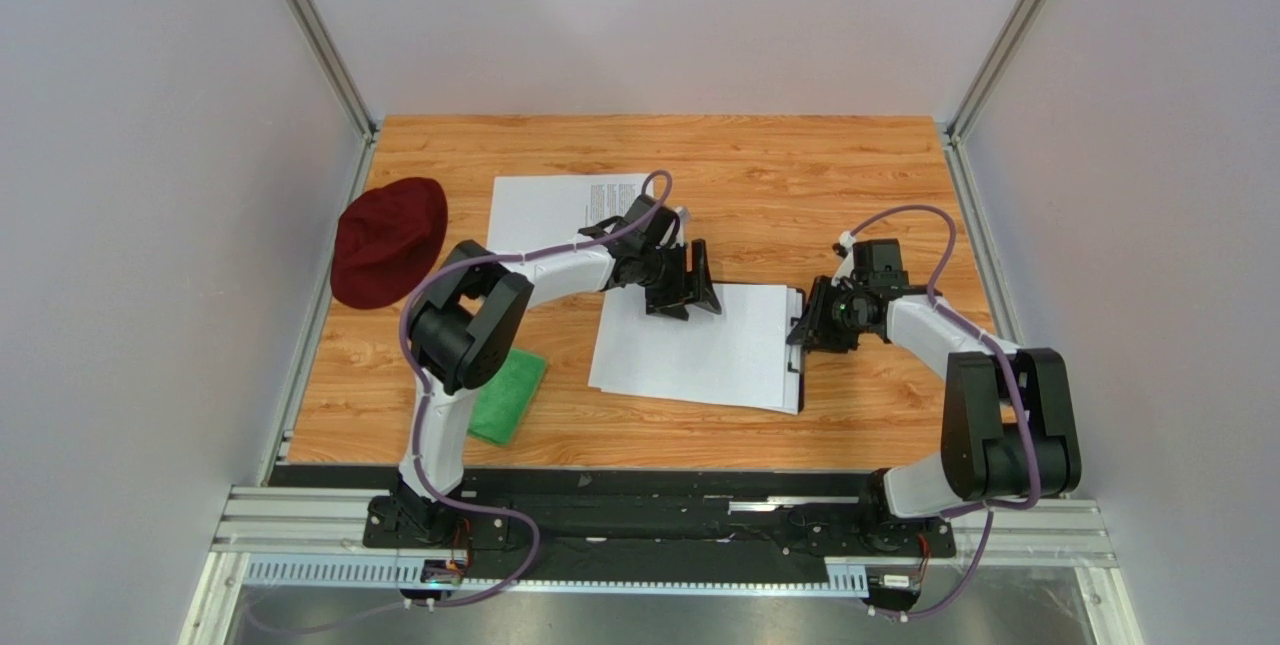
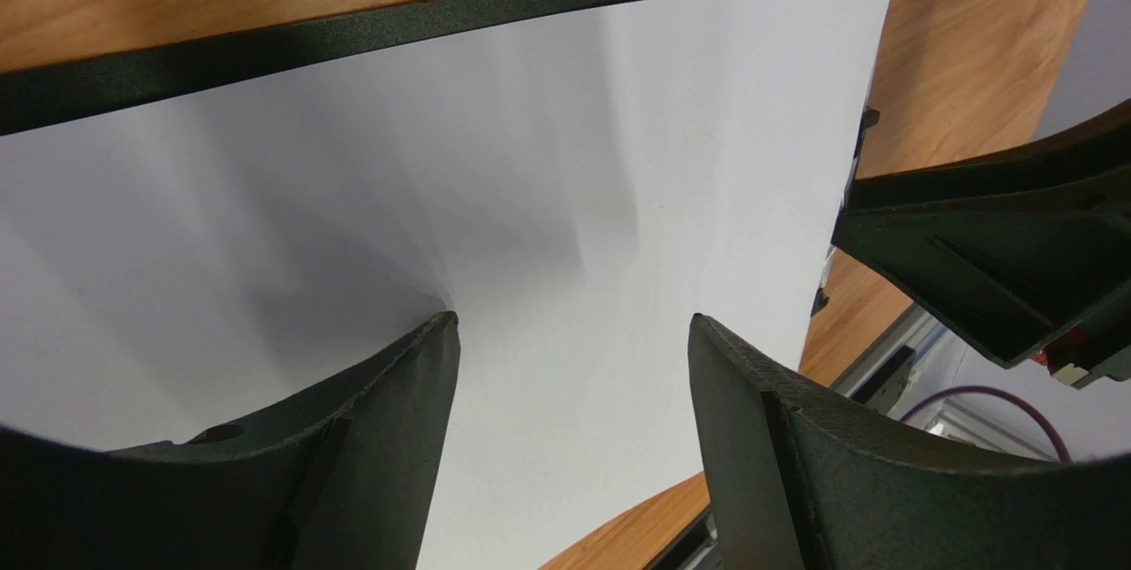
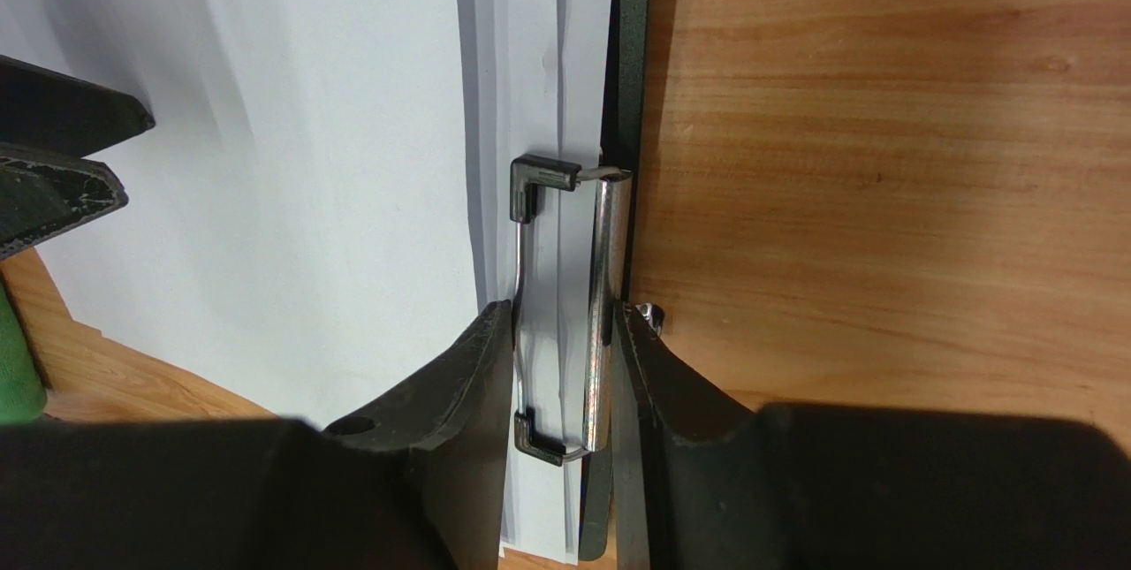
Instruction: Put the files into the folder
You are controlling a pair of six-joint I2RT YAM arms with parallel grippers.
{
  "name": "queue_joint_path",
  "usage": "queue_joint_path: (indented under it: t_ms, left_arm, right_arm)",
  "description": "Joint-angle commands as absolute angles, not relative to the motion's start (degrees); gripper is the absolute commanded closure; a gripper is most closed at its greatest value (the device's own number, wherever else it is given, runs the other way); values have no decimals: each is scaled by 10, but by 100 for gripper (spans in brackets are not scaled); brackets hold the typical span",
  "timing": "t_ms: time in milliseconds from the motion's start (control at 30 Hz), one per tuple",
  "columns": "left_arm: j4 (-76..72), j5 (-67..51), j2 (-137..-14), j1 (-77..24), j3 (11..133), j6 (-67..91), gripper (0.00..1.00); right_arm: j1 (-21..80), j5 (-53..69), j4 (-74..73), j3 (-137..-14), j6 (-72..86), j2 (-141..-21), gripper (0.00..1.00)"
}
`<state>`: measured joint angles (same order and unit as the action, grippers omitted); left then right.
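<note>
Your files (image 1: 699, 353) lie as a stack in the open folder (image 3: 635, 13) near the table's (image 1: 842, 180) centre, and the folder's black edge shows along the stack's 3 o'clock side. There your right gripper (image 3: 564, 318) is clenched on the folder's metal clip (image 3: 600, 265). Your left gripper (image 2: 571, 321) is released at the stack's 12 o'clock edge, jaws spread over the top sheet and holding nothing. One printed sheet (image 1: 549, 210) lies outside the folder at 11 o'clock. The red hat (image 1: 388, 240) is at 9 o'clock and the green cloth (image 1: 508, 395) at 8.
</note>
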<state>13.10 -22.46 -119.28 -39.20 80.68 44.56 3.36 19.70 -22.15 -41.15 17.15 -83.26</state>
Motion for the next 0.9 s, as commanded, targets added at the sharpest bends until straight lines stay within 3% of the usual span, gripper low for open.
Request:
queue_joint_path:
  t_ms: [0, 267, 533, 600, 867]
  left_arm:
    - [157, -235, -1157, -404, 809, 431, 23]
    - [194, -244, -1073, -404, 824, 408, 18]
    - [284, -160, -981, -398, 771, 335, 15]
    - [294, -139, -953, -391, 752, 328, 10]
    - [353, -40, -925, -348, 689, 318, 8]
  right_arm:
    - [40, 183, -284, -455, 148, -826, 100]
    - [40, 185, -270, -446, 142, -836, 100]
    - [40, 189, -272, -446, 142, -831, 100]
    - [40, 186, -272, -446, 140, -831, 100]
    - [39, 193, -268, -445, 142, -831, 100]
